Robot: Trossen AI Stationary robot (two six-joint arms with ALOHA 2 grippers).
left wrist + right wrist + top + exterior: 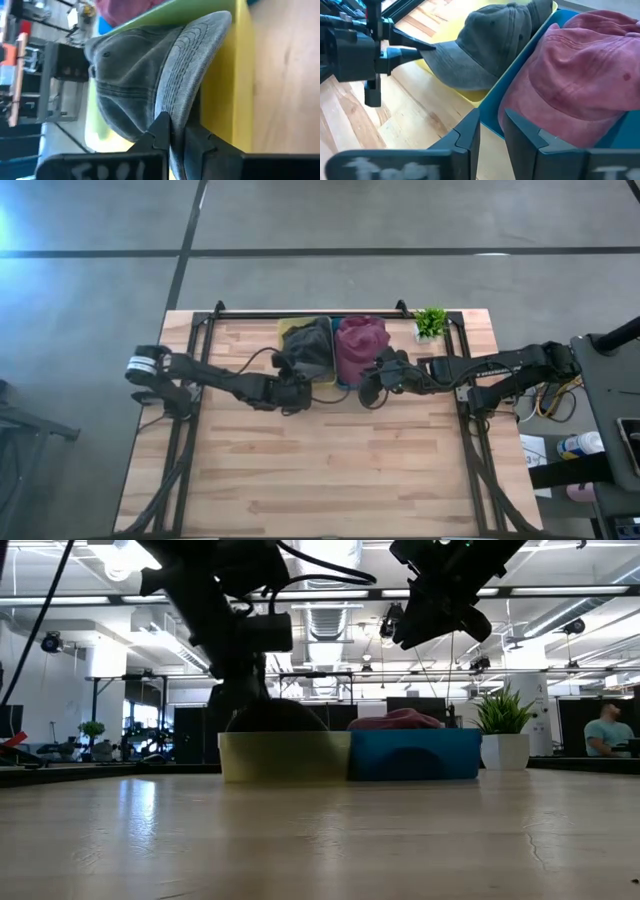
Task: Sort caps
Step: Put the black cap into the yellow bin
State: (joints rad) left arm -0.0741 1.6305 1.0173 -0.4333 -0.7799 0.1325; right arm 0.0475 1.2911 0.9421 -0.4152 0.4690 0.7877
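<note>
sorting status: caps in bins at table's [330, 470] far edge
yellow bin [283, 756]: olive-grey cap [490, 47] in it
teal bin [415, 754]: maroon cap [580, 75] in it
left gripper [172, 132]: clamped on olive-grey cap's brim
right gripper [492, 125]: narrow gap, holding nothing, at teal bin's near wall

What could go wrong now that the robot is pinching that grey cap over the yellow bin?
The left gripper grips only the brim edge of the grey cap, so it might slip. The brim overhangs the yellow bin wall, so the cap could hang out. The right gripper hovers near the teal bin; the arms might collide.
</note>
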